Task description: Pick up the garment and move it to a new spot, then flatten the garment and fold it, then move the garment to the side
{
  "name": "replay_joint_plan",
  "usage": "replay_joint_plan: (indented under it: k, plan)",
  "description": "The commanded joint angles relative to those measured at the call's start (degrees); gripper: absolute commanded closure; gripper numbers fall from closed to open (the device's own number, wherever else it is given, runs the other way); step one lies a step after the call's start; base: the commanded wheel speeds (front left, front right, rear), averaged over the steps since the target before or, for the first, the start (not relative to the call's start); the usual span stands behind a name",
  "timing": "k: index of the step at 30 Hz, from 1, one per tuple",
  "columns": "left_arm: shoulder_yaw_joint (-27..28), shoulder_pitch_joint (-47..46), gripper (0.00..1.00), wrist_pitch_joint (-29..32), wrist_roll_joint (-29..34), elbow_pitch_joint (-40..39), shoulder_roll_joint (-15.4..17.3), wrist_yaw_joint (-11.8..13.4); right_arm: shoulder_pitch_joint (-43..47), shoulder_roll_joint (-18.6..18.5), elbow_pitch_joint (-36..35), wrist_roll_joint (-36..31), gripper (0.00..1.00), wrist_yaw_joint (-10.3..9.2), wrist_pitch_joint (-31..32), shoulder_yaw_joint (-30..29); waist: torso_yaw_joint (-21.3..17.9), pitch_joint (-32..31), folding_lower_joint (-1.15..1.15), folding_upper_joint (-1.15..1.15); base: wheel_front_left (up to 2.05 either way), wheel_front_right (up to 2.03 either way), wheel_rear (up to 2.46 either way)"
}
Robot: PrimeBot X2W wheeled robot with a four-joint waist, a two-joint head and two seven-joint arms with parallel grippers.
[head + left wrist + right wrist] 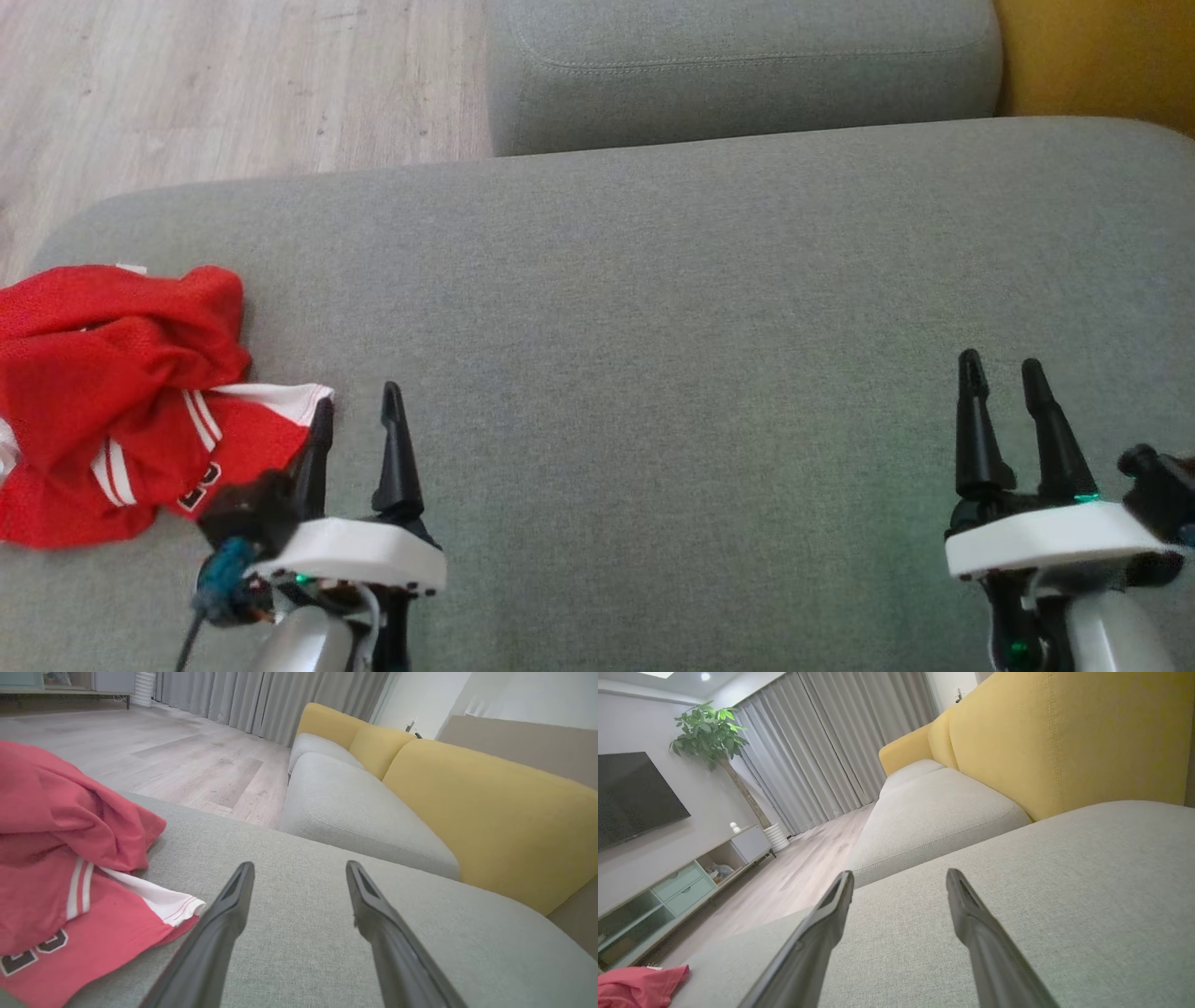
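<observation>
Garment (103,392), one: red with white double stripes, a white hem and dark numerals, crumpled in a heap at the left end of the near seat cushion (653,308). Seat cushions, grey, counted along the sofa in the left wrist view: three, with three yellow back cushions (490,812) behind. Grippers: two, each with two dark fingers. Left gripper (357,399) low over the near cushion at the lower left of the head view, pointing forward, spread wide, holding nothing; its left finger (317,448) just beside the garment's white hem, contact impossible to tell. Right gripper (1001,360) at the lower right, well apart from the garment, likewise pointing forward over bare grey fabric, spread wide, holding nothing. Two pale forearms (308,644) rising from the bottom edge of the head view, roughly parallel. Wooden floor (187,84) beyond the cushion's far edge. One television (630,793) and one potted plant (710,732) by the grey curtains (822,742) in the right wrist view.
</observation>
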Motion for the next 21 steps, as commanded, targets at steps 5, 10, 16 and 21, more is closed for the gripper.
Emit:
replay_joint_plan:
  k: [5, 10, 16, 21]
  plan:
    - [-2.0, -4.3, 0.00, -1.6, 4.9, -1.6, 2.2, 2.6, -2.4, -0.4, -2.7, -5.7, 0.00, -0.03, -1.7, 1.7, -0.1, 0.2, 0.00, 0.00, 0.00, 0.00, 0.00]
    - [-4.9, -5.4, 0.00, -2.4, 8.3, -1.3, 3.5, 4.9, -2.5, -0.5, -3.1, -10.0, 0.00, -0.03, -2.5, 2.3, -0.2, 0.4, 0.00, 0.00, 0.00, 0.00, 0.00]
    - [-8.3, -6.8, 0.00, -3.4, 12.4, -0.6, 4.9, 7.0, -2.5, -0.5, -3.9, -15.1, 0.00, -0.03, -3.6, 2.8, -0.3, 0.5, 0.00, 0.00, 0.00, 0.00, 0.00]
    - [-11.2, -7.9, 0.00, -4.3, 16.3, 0.4, 6.1, 9.1, -2.5, -0.5, -4.6, -19.5, 0.00, -0.03, -4.4, 3.0, -0.3, 0.6, 0.00, 0.00, 0.00, 0.00, 0.00]
